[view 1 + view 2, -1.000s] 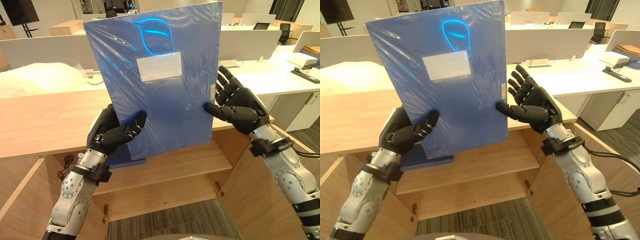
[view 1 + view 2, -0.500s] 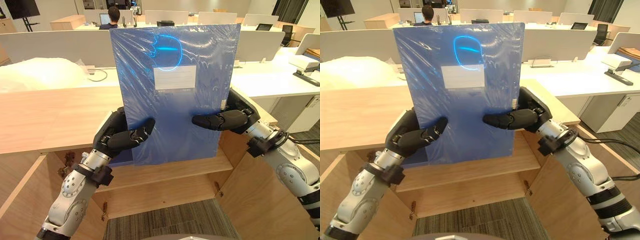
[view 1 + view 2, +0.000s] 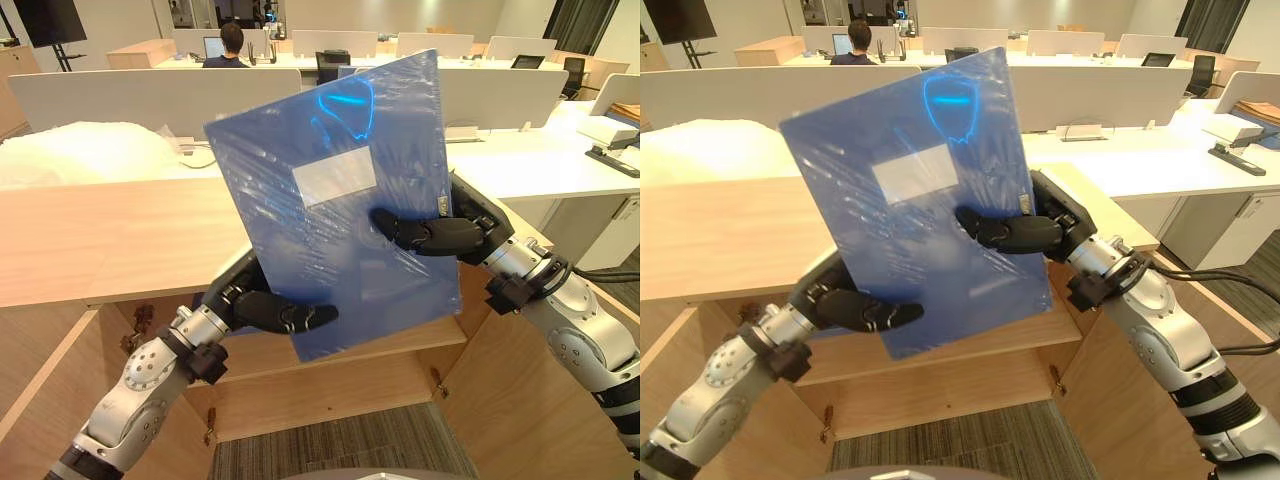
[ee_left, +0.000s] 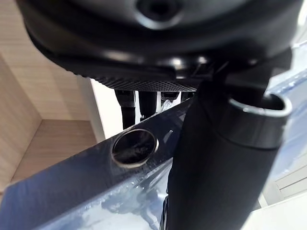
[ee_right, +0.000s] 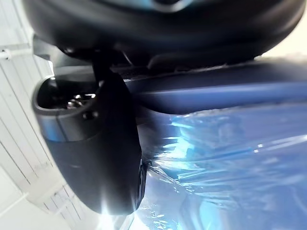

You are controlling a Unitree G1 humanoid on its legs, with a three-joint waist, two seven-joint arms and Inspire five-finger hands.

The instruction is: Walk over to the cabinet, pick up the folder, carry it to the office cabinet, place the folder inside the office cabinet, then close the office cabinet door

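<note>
Two hands have the blue folder [image 3: 340,200] up in the air, in front of the wooden cabinet [image 3: 110,240] and above its inner shelf [image 3: 380,345]. The left hand [image 3: 262,305] is curled round the folder's lower left edge, thumb laid across the front near the bottom corner. The right hand [image 3: 440,232] clamps the right edge about halfway up, thumb stretched across the front face and fingers behind. The folder hangs tilted, upper right corner highest, its shiny plastic wrap catching the light and its white label [image 3: 334,178] facing the robot. Both cabinet doors stand open, one on the left [image 3: 50,410] and one on the right [image 3: 520,400]. Far back, a person [image 3: 232,45] sits at a desk.
</note>
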